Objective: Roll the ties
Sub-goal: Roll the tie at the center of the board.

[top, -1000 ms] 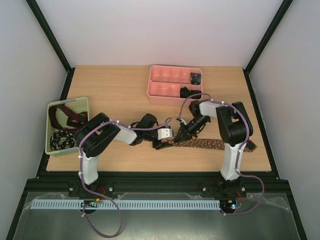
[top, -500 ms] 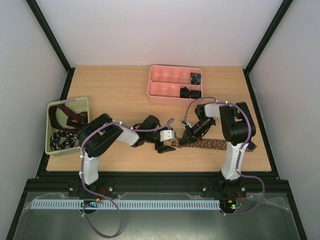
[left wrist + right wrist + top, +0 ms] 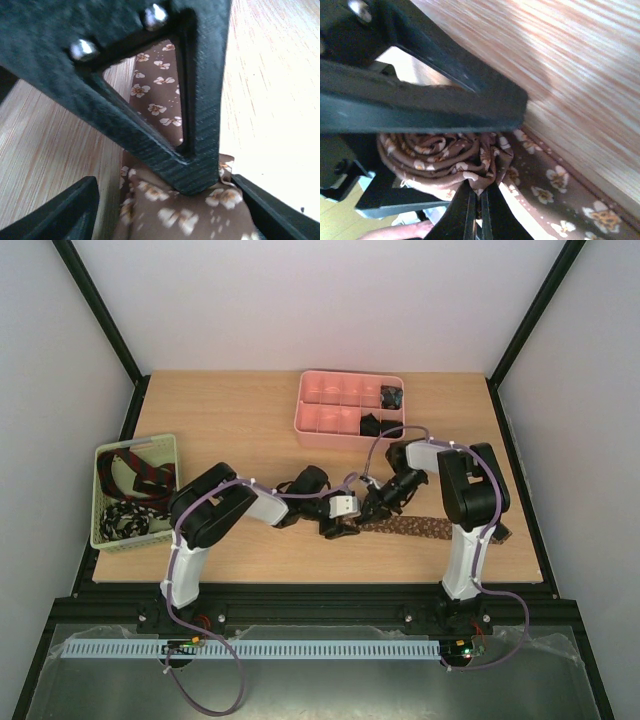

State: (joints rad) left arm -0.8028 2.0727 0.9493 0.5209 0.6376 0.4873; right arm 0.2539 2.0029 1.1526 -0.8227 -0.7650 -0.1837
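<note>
Right gripper (image 3: 479, 200) clamped shut on the rolled end of the brown tie (image 3: 410, 527), left gripper (image 3: 170, 210) open, 1 finger either side of that roll, flat length running beneath the right gripper

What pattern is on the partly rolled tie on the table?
The tie is brown with small pale flowers; the left wrist view shows it best.
</note>
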